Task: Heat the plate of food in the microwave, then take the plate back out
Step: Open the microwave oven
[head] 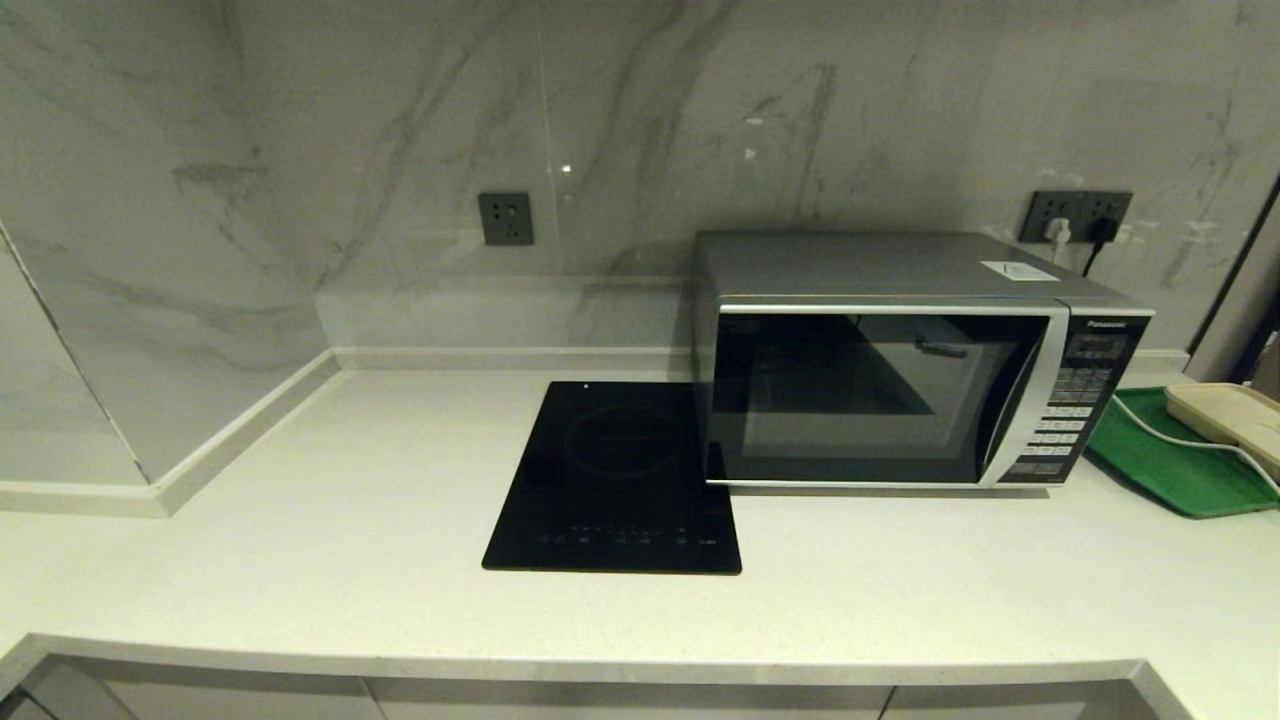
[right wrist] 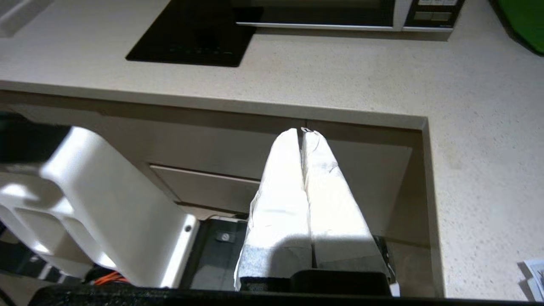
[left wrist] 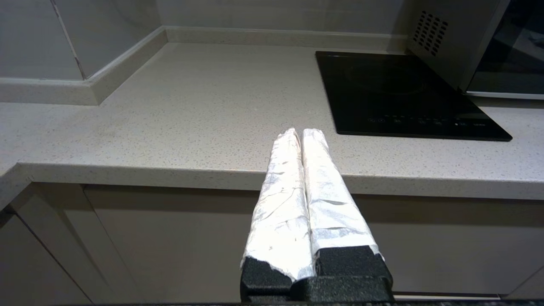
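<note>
Below the counter edge (right wrist: 238, 104) — both grippers (left wrist: 297, 132) (right wrist: 301, 131) closed, empty.

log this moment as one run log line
microwave: door shut | plate of food: not in view | left gripper: shut, empty | right gripper: shut, empty

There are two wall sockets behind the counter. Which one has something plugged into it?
The socket on the right, behind the microwave: a white plug and a black one sit in it. The socket on the left, above the black cooktop, is empty.
</note>
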Robot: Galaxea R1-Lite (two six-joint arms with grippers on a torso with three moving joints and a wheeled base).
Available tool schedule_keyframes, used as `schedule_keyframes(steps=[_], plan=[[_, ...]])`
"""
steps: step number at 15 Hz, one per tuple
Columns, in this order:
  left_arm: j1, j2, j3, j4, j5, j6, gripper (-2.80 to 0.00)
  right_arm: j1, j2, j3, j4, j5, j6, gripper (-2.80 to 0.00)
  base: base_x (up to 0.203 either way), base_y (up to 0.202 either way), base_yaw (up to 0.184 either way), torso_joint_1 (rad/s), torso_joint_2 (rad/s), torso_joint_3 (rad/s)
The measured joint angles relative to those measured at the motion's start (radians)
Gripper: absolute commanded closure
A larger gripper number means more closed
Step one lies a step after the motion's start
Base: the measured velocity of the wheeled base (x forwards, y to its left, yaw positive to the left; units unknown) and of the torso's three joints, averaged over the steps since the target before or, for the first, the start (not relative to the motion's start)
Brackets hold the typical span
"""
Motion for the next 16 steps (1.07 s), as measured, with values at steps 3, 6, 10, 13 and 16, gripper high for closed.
schedule_keyframes(steps=[3, 6, 10, 13, 16], plan=[[0.0, 0.0, 0.0, 0.0, 0.0, 0.0, 0.0, 0.014, -0.146, 0.126, -0.03, -0.047, -0.026, 0.0, 0.0, 0.0, 0.0, 0.0, 0.0, 0.0], [0.0, 0.0, 0.0, 0.0, 0.0, 0.0, 0.0, 0.018, -0.245, 0.3, -0.167, -0.133, -0.084, 0.0, 0.0, 0.0, 0.0, 0.0, 0.0, 0.0], [0.0, 0.0, 0.0, 0.0, 0.0, 0.0, 0.0, 0.019, -0.284, 0.637, -0.513, -0.236, -0.089, 0.0, 0.0, 0.0, 0.0, 0.0, 0.0, 0.0], [0.0, 0.0, 0.0, 0.0, 0.0, 0.0, 0.0, 0.019, -0.288, 0.949, -0.874, -0.256, -0.093, 0.0, 0.0, 0.0, 0.0, 0.0, 0.0, 0.0], [0.0, 0.0, 0.0, 0.0, 0.0, 0.0, 0.0, 0.019, -0.289, 1.111, -1.149, -0.247, -0.096, 0.0, 0.0, 0.0, 0.0, 0.0, 0.0, 0.0]])
